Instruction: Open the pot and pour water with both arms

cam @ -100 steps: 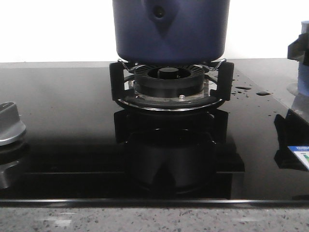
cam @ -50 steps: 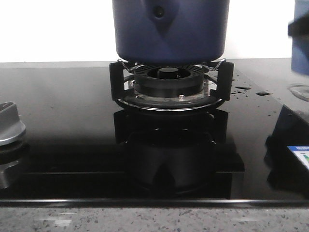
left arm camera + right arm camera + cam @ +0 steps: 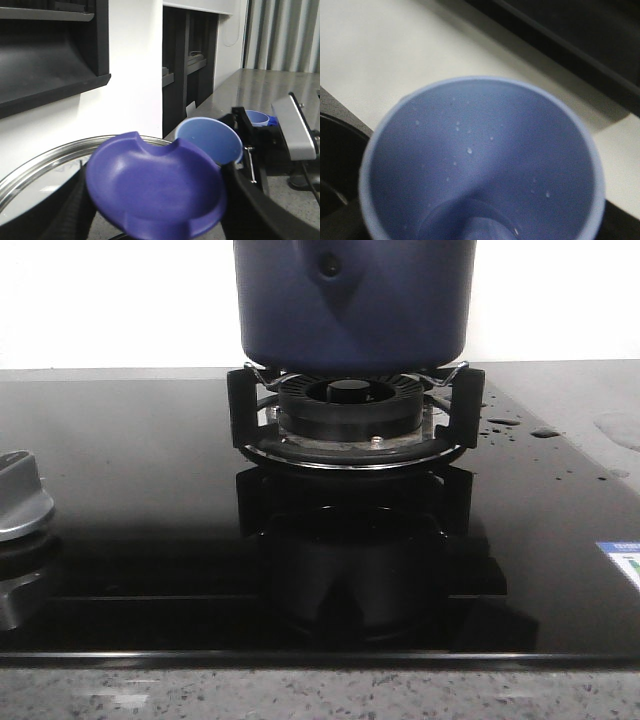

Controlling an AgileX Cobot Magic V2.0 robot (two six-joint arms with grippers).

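Observation:
The navy pot [image 3: 350,300] stands on the burner [image 3: 350,410], its top cut off by the front view's edge. Neither gripper shows in that view. In the left wrist view my left gripper [image 3: 155,200] is shut on the purple knob [image 3: 150,185] of the glass lid, whose steel rim [image 3: 40,170] shows beside it. Beyond it my right gripper [image 3: 227,132] is shut on a light-blue cup [image 3: 207,140]. In the right wrist view the cup [image 3: 480,160] fills the frame, with droplets inside, and hides the fingers.
The black glass hob [image 3: 150,490] carries water drops [image 3: 505,422] right of the burner, a silver control knob [image 3: 20,500] at the left edge and a sticker [image 3: 622,560] at the right. A white wall and dark shelves [image 3: 45,65] stand behind.
The blue cup at the front view's right edge rose and has left that view. The pot has not moved.

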